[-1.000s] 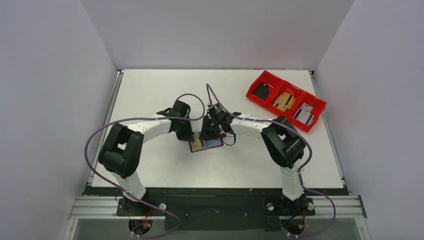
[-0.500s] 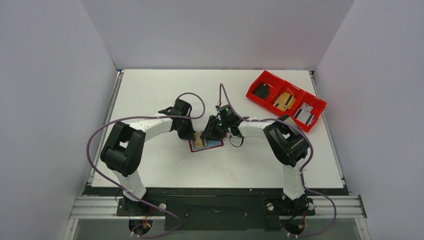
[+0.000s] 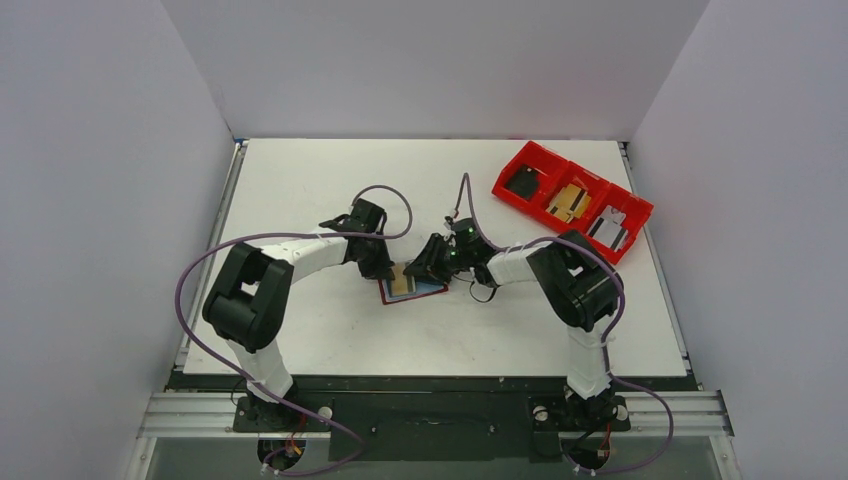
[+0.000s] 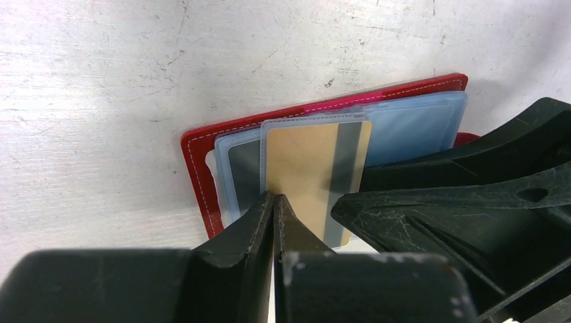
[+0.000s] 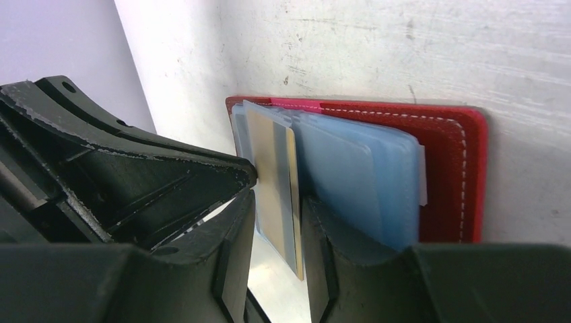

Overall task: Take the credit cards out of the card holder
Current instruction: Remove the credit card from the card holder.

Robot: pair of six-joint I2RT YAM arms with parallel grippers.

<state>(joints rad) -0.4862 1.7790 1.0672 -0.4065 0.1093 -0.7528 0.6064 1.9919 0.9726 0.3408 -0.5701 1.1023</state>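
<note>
Finds the card holder (image 4: 198, 182) lying open at the middle of the surface (image 3: 330, 180). Has the tan credit card (image 4: 303, 175), sticking out past the holder's edge, between the open fingers of the right end effector (image 5: 279, 195). Rests the left end effector (image 4: 275, 198), fingers pressed together, tips touching the same card.

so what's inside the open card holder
Pale blue sleeves and a tan card with a dark stripe, sticking out. The left claw and right claw hide part of the far edge.
</note>
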